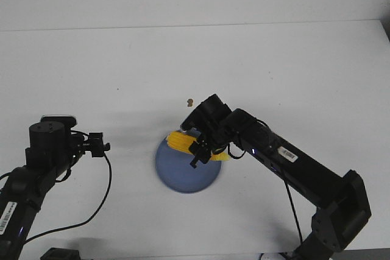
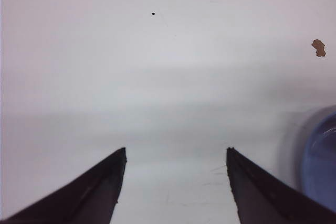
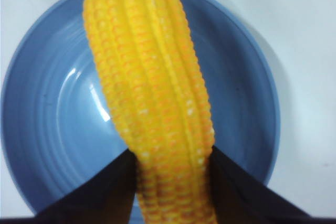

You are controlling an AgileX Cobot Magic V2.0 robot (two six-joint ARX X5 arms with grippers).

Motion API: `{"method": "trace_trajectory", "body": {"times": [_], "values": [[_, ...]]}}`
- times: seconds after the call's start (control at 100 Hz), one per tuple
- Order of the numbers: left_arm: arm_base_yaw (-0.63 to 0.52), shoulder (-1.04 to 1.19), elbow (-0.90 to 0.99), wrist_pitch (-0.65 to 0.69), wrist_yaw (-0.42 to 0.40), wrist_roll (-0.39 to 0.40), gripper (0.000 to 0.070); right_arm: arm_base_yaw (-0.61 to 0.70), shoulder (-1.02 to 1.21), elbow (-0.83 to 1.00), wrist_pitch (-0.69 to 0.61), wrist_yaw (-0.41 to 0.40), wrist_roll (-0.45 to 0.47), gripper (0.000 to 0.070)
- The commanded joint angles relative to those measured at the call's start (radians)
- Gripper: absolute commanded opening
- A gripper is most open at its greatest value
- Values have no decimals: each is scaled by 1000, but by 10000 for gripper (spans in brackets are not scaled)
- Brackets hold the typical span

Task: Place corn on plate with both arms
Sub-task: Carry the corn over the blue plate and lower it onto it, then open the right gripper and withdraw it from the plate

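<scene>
The yellow corn [image 1: 183,141] is held by my right gripper [image 1: 200,150] over the periwinkle-blue plate [image 1: 183,178] at the table's middle front. In the right wrist view the corn [image 3: 149,87] runs between both fingers [image 3: 105,192], which press its sides, above the plate [image 3: 47,129]. I cannot tell if the corn touches the plate. My left gripper [image 1: 100,145] is open and empty at the left, apart from the plate. In the left wrist view its fingers [image 2: 94,192] stand wide over bare table, with the plate's edge [image 2: 320,166] at the side.
A tiny brown speck [image 1: 189,101] lies on the white table just beyond the plate; it also shows in the left wrist view [image 2: 318,47]. Black cables hang by the left arm [image 1: 36,168].
</scene>
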Motion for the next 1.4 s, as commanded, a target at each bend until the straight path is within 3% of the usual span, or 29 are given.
{"method": "trace_trajectory", "body": {"times": [0.0,0.11,0.18,0.78,0.96,1.11,1.39], "values": [[0,8,9,2,5,-3,390,15,23,9,8,-1,14,305],[0,8,9,2,5,-3,390,15,23,9,8,0,19,436],[0,8,9,2,5,-3,390,15,23,9,9,0,22,479],[0,8,9,16,4,0,387,-30,-32,9,55,5,69,483],[0,6,9,37,4,-5,387,-93,-120,9,55,56,69,483],[0,4,9,64,4,-53,387,-168,-211,8,51,60,69,482],[0,-29,9,63,0,-20,387,-333,-474,-120,89,130,80,482]]}}
